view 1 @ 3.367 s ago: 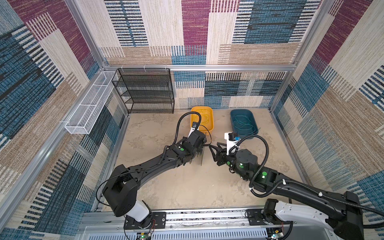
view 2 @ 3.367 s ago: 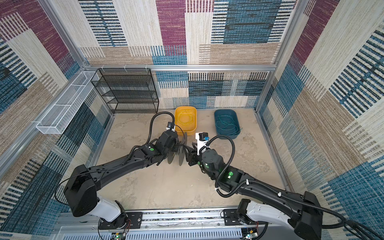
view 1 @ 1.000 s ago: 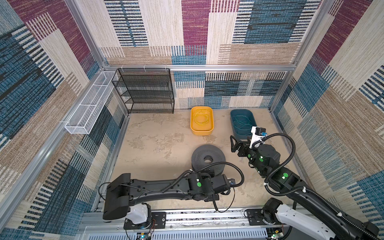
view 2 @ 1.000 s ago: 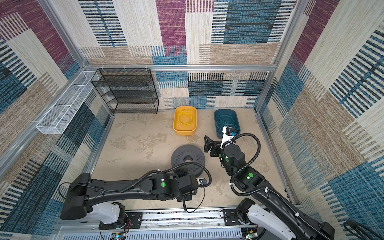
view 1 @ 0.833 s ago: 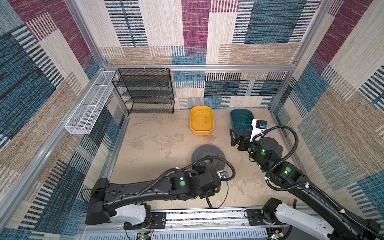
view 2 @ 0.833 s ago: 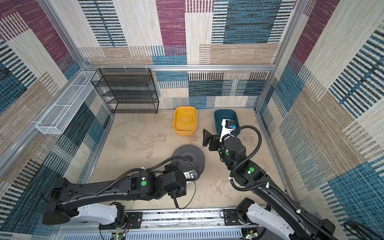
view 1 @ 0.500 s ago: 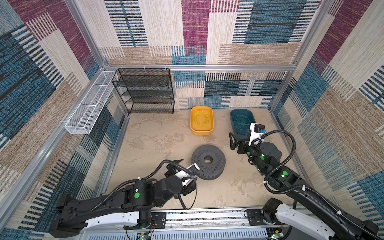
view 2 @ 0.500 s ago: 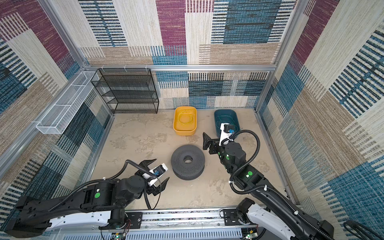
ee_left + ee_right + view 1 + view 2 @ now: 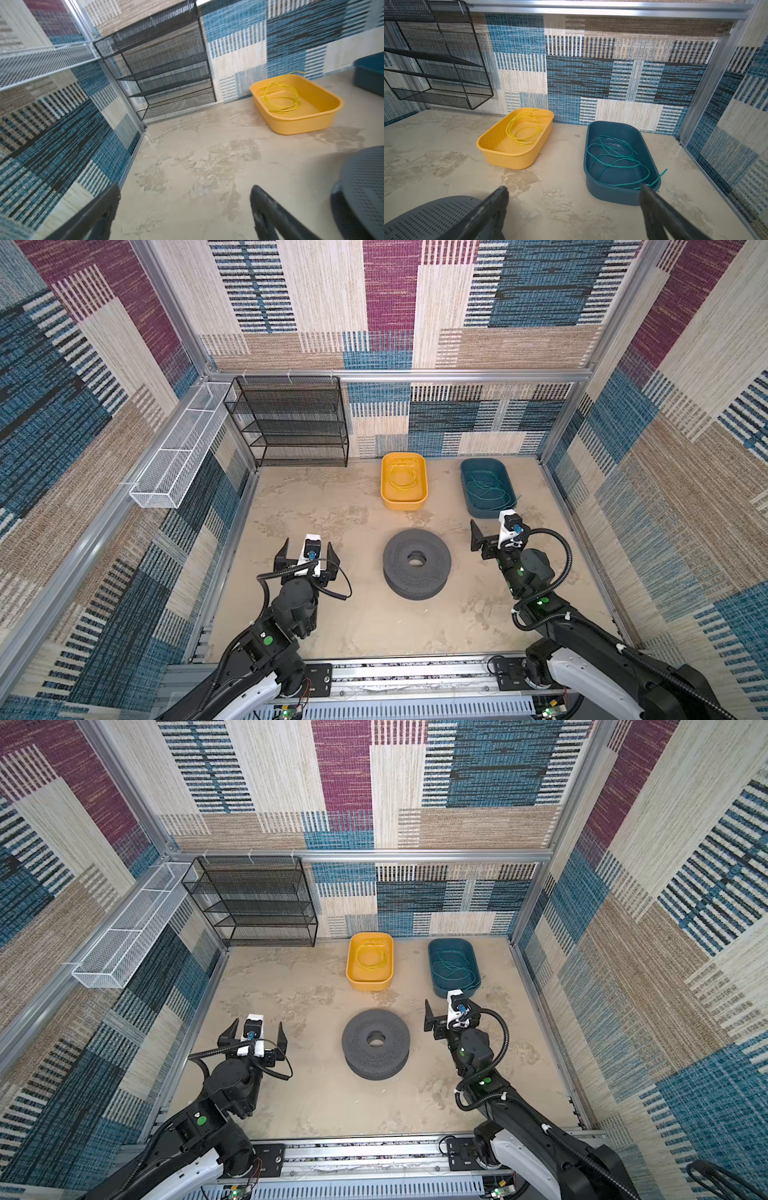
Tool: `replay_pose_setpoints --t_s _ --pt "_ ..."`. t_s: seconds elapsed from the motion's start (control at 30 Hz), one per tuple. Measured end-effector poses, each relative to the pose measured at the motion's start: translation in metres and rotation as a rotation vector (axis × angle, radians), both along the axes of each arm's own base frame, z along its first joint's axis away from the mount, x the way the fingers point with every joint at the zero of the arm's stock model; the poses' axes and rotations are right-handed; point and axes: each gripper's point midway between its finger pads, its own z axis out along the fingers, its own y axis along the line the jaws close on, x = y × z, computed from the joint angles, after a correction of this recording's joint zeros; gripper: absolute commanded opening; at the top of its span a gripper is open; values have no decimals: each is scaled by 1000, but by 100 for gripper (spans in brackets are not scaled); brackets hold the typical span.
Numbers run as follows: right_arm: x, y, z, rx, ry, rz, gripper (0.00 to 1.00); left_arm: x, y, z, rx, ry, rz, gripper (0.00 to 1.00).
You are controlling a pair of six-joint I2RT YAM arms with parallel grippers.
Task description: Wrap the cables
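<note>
The cables show as a thin yellow cable point(image 9: 402, 477) point(image 9: 371, 957) coiled in loose loops inside the yellow tub point(image 9: 404, 505); both wrist views show the yellow cable too point(image 9: 280, 99) point(image 9: 523, 129). My left gripper point(image 9: 308, 546) point(image 9: 257, 1026) point(image 9: 185, 188) hovers open and empty over bare floor at the left, far from the tub. My right gripper point(image 9: 496, 526) point(image 9: 451, 1006) point(image 9: 574, 188) is open and empty just in front of the blue tub point(image 9: 490, 512).
A grey perforated spool point(image 9: 432, 568) point(image 9: 390, 1048) lies flat on the floor between the arms. A teal cord point(image 9: 614, 158) lies tangled in the blue tub, one end over its rim. A black mesh shelf point(image 9: 291, 423) stands at the back left, and a white wire basket point(image 9: 178, 456) hangs on the left wall.
My left arm has swung from the spool out to the left, its gripper now pointing toward the back wall. The right gripper has moved to the right, come lower and opened wide. The spool lies still.
</note>
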Motion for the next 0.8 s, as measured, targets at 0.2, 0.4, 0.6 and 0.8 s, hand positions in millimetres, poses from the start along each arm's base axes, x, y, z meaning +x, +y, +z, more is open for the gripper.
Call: replay_pose_setpoints --t_s 0.2,0.4,0.6,0.8 --pt "7 -24 -2 4 -39 -41 99 35 52 -68 -53 141 204 99" --pt "10 -28 -39 -132 10 -8 99 62 81 -121 -101 194 325 99" --pt "9 -47 -92 -161 93 -35 99 92 82 -142 -102 167 325 99" --pt "17 -70 -98 -90 53 -100 99 117 59 -124 -112 126 187 99"
